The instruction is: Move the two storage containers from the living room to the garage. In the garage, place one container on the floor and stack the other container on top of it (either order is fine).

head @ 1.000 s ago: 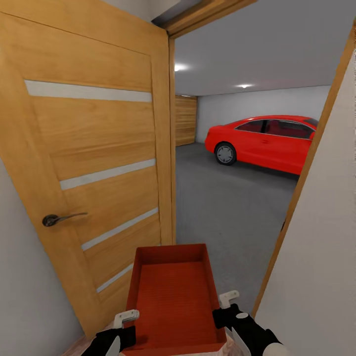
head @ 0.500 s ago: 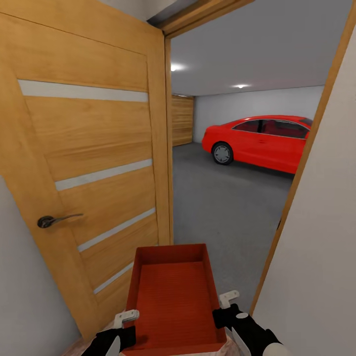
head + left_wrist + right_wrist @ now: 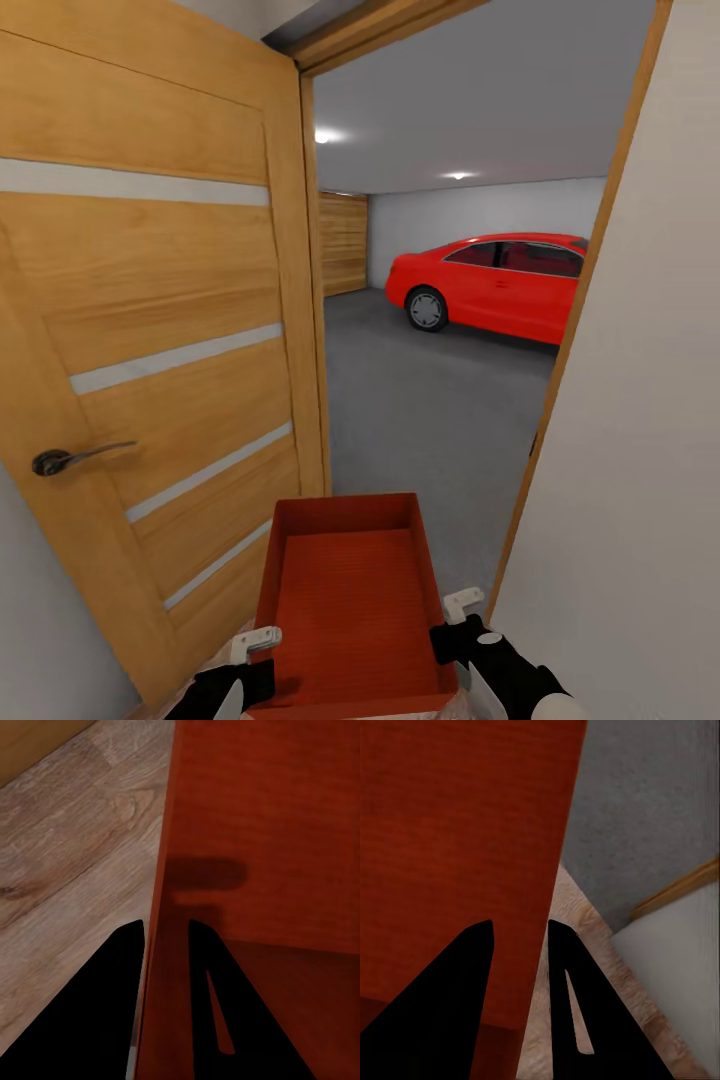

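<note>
I carry one red-orange storage container (image 3: 350,600) in front of me, open side up and empty. My left gripper (image 3: 250,645) is shut on its left wall, and the same thin wall (image 3: 161,907) runs between the dark fingers in the left wrist view. My right gripper (image 3: 455,615) is shut on the right wall, whose edge (image 3: 536,945) sits between that gripper's fingers. Ahead, through the doorway, lies the garage with its dark grey concrete floor (image 3: 430,410). Light wood planks (image 3: 67,870) are under me.
An open wooden door (image 3: 150,330) with a dark lever handle (image 3: 60,460) stands close on the left. A white wall and wooden door frame (image 3: 560,370) crowd the right. A red car (image 3: 490,285) is parked at the garage's back right, beside a wooden panel (image 3: 342,245).
The whole view has shifted: door, frame and car slid left, so the camera moved. The container and both grippers keep their places in the picture.
</note>
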You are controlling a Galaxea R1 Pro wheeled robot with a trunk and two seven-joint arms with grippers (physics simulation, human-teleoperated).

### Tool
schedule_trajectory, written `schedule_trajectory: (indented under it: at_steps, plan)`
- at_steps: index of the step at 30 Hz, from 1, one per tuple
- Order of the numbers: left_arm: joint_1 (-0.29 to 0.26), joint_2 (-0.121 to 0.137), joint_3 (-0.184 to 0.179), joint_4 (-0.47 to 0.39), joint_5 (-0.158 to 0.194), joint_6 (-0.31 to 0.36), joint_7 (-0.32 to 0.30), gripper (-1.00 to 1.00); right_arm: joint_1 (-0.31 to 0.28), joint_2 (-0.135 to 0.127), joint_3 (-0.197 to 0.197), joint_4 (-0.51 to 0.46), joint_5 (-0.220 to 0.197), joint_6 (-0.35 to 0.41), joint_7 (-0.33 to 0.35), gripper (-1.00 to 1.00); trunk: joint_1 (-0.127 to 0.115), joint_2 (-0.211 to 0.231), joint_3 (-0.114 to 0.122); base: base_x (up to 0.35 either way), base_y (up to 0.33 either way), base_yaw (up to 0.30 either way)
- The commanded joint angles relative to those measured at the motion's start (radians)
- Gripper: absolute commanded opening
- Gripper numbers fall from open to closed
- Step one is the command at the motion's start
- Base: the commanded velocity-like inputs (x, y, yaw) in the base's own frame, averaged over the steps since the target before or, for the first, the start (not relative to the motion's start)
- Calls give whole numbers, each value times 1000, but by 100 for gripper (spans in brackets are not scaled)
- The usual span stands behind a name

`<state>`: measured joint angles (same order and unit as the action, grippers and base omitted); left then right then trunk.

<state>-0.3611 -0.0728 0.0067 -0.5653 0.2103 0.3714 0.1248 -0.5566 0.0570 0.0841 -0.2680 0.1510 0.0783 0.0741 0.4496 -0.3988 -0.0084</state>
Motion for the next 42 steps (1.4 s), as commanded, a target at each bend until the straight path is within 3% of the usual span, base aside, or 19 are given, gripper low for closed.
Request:
schedule_trajectory:
  at_steps: [1, 11, 22, 42]
  plan:
    - [1, -1, 0, -4, -23, -6, 12, -100, 0, 36, -7, 1, 2, 6, 21, -100, 0, -1, -1, 0, 0, -275]
    - [1, -1, 0, -4, -23, -6, 12, -100, 0, 36, -7, 1, 2, 6, 21, -100, 0, -1, -1, 0, 0, -267]
    - [0, -1, 0, -4, -23, -6, 12, -100, 0, 36, -7, 1, 2, 6, 21, -100, 0, -1, -1, 0, 8, -27]
    - [0, -1, 0, -4, -23, -6, 12, -100, 0, 36, -8, 1, 2, 6, 21, -100, 0, -1, -1, 0, 247, 0]
